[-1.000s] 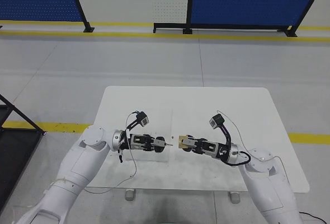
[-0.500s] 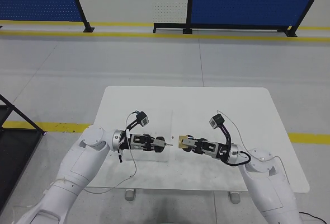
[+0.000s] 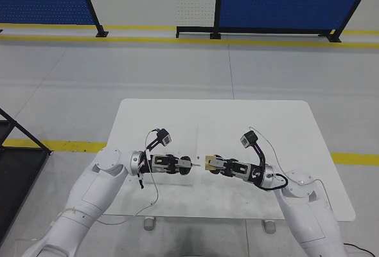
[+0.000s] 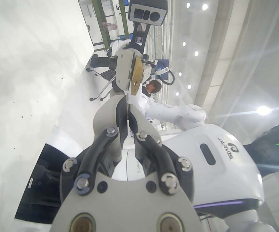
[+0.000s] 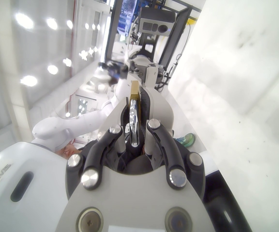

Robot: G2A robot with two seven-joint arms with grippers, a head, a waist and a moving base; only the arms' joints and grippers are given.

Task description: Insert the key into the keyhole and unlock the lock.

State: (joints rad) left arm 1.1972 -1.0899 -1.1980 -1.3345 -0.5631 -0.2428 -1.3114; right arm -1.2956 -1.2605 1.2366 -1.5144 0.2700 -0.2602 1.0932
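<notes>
Key (image 3: 189, 165) in left hand (image 4: 128, 112), near right hand's (image 5: 135, 101) lock (image 4: 136, 73) (keyhole (image 4: 135, 82) visible)

Over the last second the left arm (image 3: 110, 160) swung a little toward the lock (image 3: 210, 163). The left end effector (image 3: 185, 165), clamped on the key (image 3: 191, 165), edged slightly nearer the lock, narrowing the gap between them.

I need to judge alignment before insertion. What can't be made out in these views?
- Top view: teeth of the key, too small.
- Left wrist view: key seen edge-on, mostly hidden between the fingers of the left gripper.
- Right wrist view: key hidden behind the lock; lock's sides covered by the fingers of the right gripper.
</notes>
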